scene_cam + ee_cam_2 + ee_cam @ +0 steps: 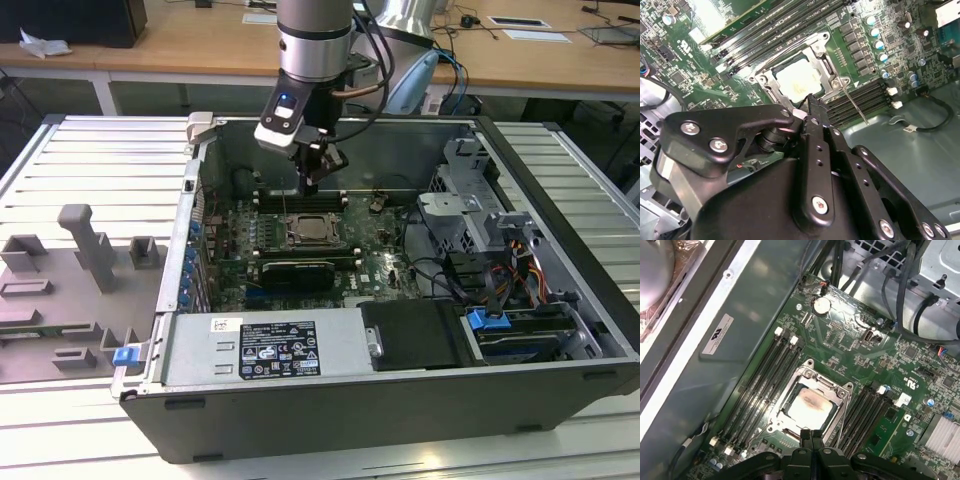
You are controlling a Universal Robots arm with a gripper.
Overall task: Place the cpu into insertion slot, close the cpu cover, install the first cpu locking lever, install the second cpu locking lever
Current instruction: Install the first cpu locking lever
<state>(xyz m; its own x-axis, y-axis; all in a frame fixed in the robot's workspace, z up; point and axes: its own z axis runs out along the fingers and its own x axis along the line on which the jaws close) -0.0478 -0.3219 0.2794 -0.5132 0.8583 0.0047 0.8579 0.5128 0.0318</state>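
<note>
I see the pale silver-beige square cpu [807, 407] lying flat in the dark square insertion slot [782, 409] on the green circuit board [850, 347]. The thin silver metal cpu cover [829, 386] frames it, and its cut-out shows the chip's matte, faintly stained top. My black gripper [812, 434] hangs close over the socket's edge, fingers pressed together and holding nothing. A thin steel lever rod [855, 102] slants across the long black memory slots [872, 90].
</note>
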